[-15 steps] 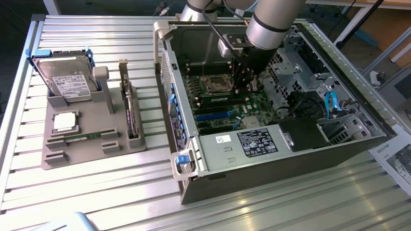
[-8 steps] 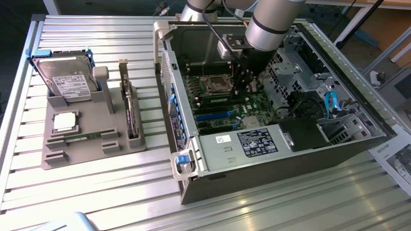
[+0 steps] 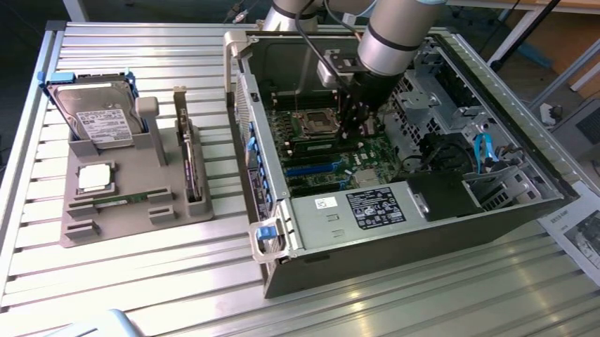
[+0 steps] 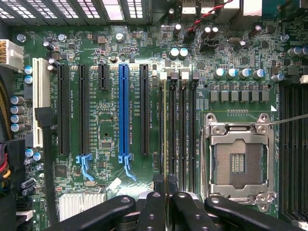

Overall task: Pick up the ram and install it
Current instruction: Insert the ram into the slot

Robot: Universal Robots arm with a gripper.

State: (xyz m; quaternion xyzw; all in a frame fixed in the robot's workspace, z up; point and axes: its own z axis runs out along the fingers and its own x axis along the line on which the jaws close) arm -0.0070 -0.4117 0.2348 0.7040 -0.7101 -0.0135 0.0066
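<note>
Nearest to us in the wrist view are the black fingers (image 4: 153,209) of the gripper (image 4: 165,188), drawn narrow and pinching the ram (image 4: 165,125), which we see edge-on as a thin pale line. It runs along the first of the black memory slots (image 4: 185,130) on the green motherboard (image 4: 108,110). We cannot tell whether it is seated or only held over the slot. Just beside those slots lies the CPU socket (image 4: 239,161) in its metal frame, and on their other side a blue expansion slot (image 4: 123,113) stands among black ones.

From the exterior view we see the arm (image 3: 389,35) reaching down into the open computer case (image 3: 525,147), with the gripper (image 3: 355,123) low over the board. On the exterior view's left, apart from the case, a grey tray (image 3: 131,228) rests on the slatted table (image 3: 140,288). It carries a hard drive (image 3: 94,116) propped in a holder, a square silver processor (image 3: 95,177), a second green memory stick (image 3: 117,203) and a dark expansion card (image 3: 190,168) on edge
</note>
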